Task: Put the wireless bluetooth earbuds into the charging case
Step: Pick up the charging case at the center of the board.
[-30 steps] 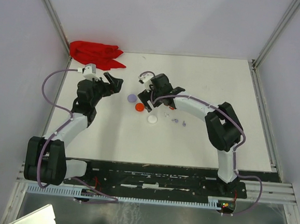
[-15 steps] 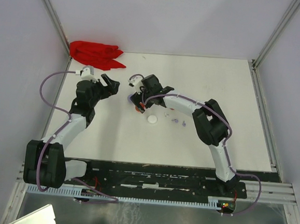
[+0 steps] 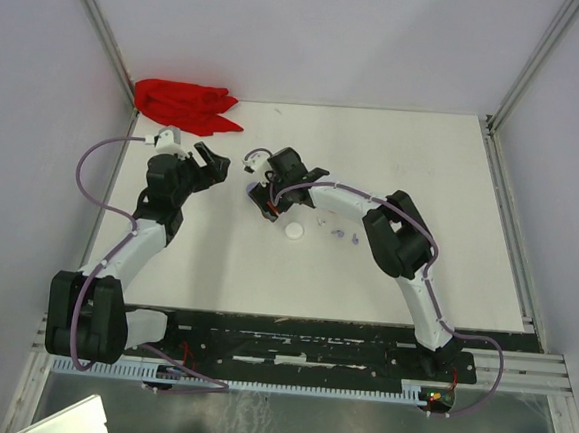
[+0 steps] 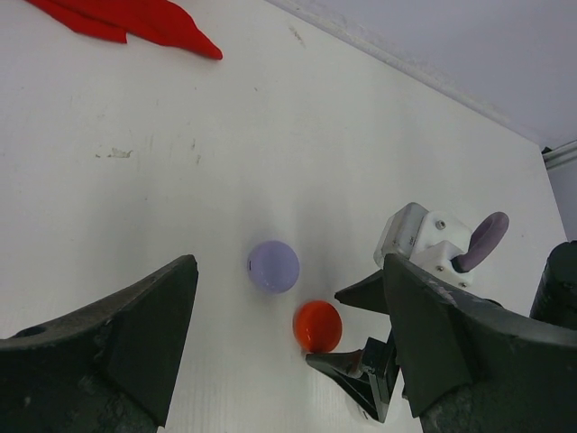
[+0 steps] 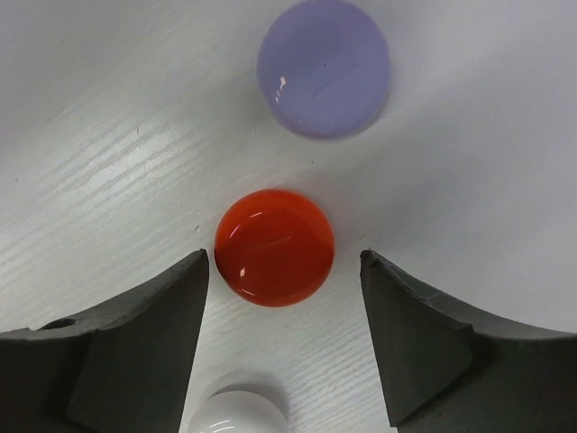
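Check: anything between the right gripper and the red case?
Nothing visible. The right gripper is open, its fingers on either side of the red case on the table. The purple case lies beyond it and the white case nearer the wrist, both apart from it.

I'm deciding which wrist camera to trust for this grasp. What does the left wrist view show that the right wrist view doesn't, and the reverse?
Only the left wrist view: the red cloth at the far edge, and the right arm's white camera mount near the red disc.
Only the right wrist view: a white disc at the bottom edge, and the open right gripper with a finger on either side of the red disc.
Both: the red disc and the purple disc, lying apart on the white table.
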`<state>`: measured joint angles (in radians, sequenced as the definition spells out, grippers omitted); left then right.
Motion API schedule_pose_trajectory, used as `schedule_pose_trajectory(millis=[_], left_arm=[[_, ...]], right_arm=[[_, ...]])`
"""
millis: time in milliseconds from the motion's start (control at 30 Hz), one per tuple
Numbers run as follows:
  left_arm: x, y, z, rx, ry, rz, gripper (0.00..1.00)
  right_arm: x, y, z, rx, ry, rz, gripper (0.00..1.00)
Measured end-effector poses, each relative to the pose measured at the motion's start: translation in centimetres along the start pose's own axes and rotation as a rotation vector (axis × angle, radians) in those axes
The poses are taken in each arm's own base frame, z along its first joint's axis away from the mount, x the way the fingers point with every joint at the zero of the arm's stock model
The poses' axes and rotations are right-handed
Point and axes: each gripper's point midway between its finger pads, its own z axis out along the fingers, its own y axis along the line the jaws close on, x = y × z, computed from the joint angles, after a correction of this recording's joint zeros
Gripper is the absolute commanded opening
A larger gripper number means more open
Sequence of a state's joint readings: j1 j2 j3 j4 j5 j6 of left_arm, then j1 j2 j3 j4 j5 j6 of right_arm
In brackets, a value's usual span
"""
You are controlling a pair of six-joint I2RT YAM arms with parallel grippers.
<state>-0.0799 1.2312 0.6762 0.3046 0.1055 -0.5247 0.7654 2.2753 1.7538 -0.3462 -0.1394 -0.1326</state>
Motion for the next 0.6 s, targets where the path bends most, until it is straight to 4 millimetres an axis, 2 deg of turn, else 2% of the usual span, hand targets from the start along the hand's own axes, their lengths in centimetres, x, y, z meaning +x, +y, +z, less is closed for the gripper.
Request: schedule_pose_trajectory(millis=[233, 400, 500, 600], left_arm=[[0.09, 0.12, -0.01, -0.006, 0.003, -0.001, 0.89], [0.19, 0.21, -0.03, -0.010, 0.007, -0.001, 0.89], [0.18, 0.28, -0.03, -0.013, 0.006, -0.001, 0.89], [0.17, 0.29, -0.02, -0.014, 0.005, -0.001, 0.88]], right_arm=[[0.35, 0.07, 0.35, -0.003, 0.015, -0.004, 0.69], [0.47, 0.12, 0.37, -0.004, 0.021, -0.007, 0.59], [0.51, 0.14, 0.38, -0.005, 0.023, -0.012, 0.48], [0.46, 0.12, 0.39, -0.005, 0.022, -0.019, 0.29]])
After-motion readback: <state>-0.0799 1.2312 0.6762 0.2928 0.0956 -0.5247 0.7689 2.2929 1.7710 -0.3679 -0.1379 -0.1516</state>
